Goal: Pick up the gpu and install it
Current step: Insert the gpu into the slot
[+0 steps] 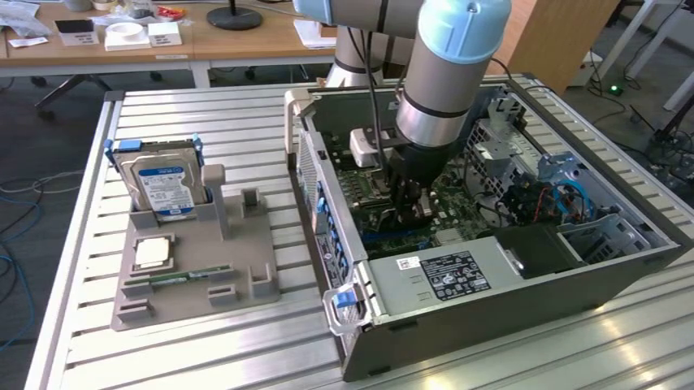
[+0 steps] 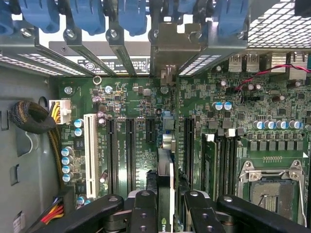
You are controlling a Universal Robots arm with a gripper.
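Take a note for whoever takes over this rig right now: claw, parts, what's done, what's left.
Claw: shut on the gpu, held edge-on inside the open computer case.
Gpu: over the motherboard slots, bracket toward the case's rear wall.
Done: pickup; gpu is in the case.
Left: install; cannot tell whether it sits in its slot.
Hard drive stands in the grey holder beside the case.

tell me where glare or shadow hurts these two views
exterior view: light glares off the table slats, the case interior is dim under the arm; wrist view: the rear grille is blown out, the motherboard evenly lit, the gripper holding the gpu looks dark
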